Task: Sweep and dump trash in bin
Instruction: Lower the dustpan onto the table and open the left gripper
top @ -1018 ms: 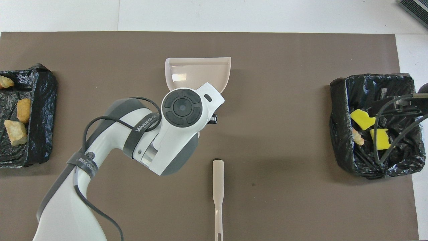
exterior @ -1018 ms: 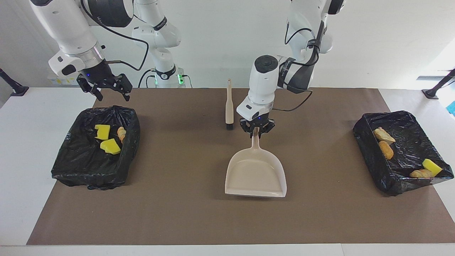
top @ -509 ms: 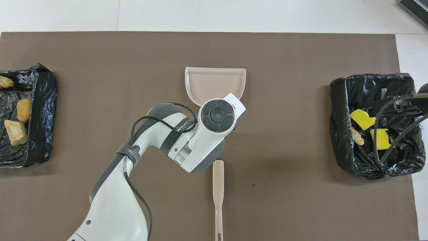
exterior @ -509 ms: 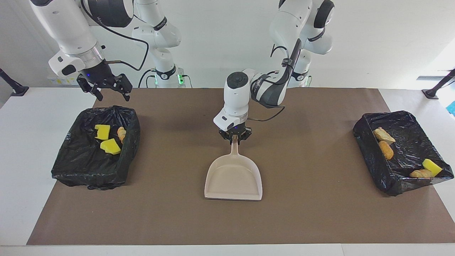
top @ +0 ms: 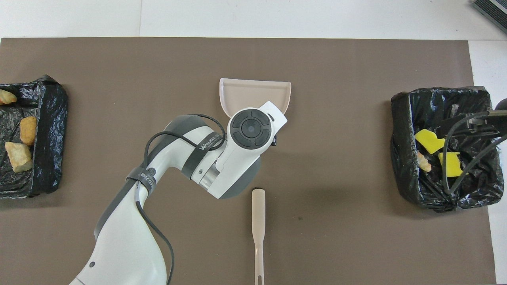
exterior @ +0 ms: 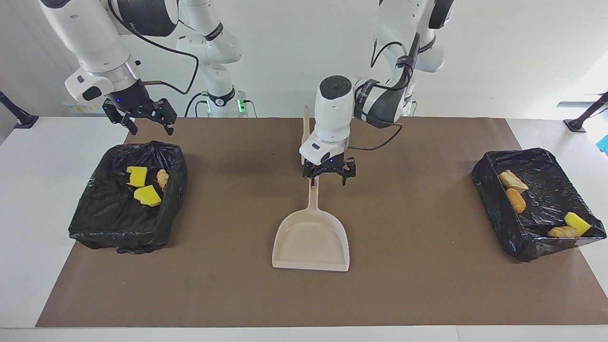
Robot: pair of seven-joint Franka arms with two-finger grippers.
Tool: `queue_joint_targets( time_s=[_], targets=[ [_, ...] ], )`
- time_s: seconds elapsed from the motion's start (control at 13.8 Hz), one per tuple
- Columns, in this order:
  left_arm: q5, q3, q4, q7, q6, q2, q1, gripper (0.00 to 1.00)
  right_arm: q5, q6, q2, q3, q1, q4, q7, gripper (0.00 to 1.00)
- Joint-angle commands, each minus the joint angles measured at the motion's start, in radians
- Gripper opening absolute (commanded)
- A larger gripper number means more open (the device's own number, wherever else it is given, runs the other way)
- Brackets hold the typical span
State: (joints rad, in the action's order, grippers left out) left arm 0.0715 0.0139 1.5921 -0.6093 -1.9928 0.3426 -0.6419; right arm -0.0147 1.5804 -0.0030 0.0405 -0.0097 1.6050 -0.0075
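Note:
The beige dustpan (exterior: 311,237) lies flat on the brown mat (exterior: 237,285), mid-table, its handle toward the robots. My left gripper (exterior: 328,181) is open just above the handle's end and holds nothing. In the overhead view the left wrist covers the handle, and only the pan (top: 253,91) shows. The trash lies in two black-lined bins: yellow sponge chunks (exterior: 137,176) and a bread piece (exterior: 162,179) in the bin (exterior: 95,223) at the right arm's end; bread pieces (exterior: 512,180) and a sponge chunk (exterior: 577,222) in the bin (exterior: 532,247) at the left arm's end. My right gripper (exterior: 148,127) is open above the first bin's near edge, waiting.
A beige brush (top: 258,221) lies on the mat nearer to the robots than the dustpan, its handle pointing toward them. It is partly hidden by the left arm in the facing view (exterior: 306,128). No scraps show on the mat.
My left gripper carried the dustpan toward the right arm's end, set it on the mat, then opened and rose off the handle. The right arm has not moved.

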Motion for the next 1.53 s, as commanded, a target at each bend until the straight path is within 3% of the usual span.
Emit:
queue_joint_targets(
  time_s=[0.0,0.44,0.65,0.87,1.02,1.24,1.45],
  targets=[
    [-0.022,-0.003,0.003,0.034,0.06,-0.037,0.1,1.0,-0.013,0.001,-0.025,-0.001,-0.004,0.027,-0.009,1.0],
    [-0.039,0.009,-0.011,0.402,0.204,-0.125,0.296,1.0,-0.013,0.001,-0.025,-0.001,-0.004,0.027,-0.009,1.0],
    [-0.084,0.009,-0.009,0.56,0.253,-0.203,0.436,1.0,-0.013,0.001,-0.025,-0.001,-0.006,0.027,-0.009,1.0],
    [-0.082,0.024,0.014,0.751,0.325,-0.266,0.496,1.0,-0.013,0.001,-0.025,-0.001,-0.006,0.027,-0.009,1.0],
    [-0.082,0.026,0.035,0.772,0.345,-0.306,0.548,1.0,-0.013,0.001,-0.025,-0.001,-0.006,0.027,-0.009,1.0],
    [-0.082,0.026,0.168,0.773,0.289,-0.425,0.567,1.0,-0.013,0.001,-0.025,-0.001,-0.004,0.027,-0.009,1.0],
    [-0.073,0.024,0.174,0.795,0.281,-0.442,0.562,1.0,-0.013,0.001,-0.025,-0.001,-0.006,0.027,-0.009,1.0]
  ],
)
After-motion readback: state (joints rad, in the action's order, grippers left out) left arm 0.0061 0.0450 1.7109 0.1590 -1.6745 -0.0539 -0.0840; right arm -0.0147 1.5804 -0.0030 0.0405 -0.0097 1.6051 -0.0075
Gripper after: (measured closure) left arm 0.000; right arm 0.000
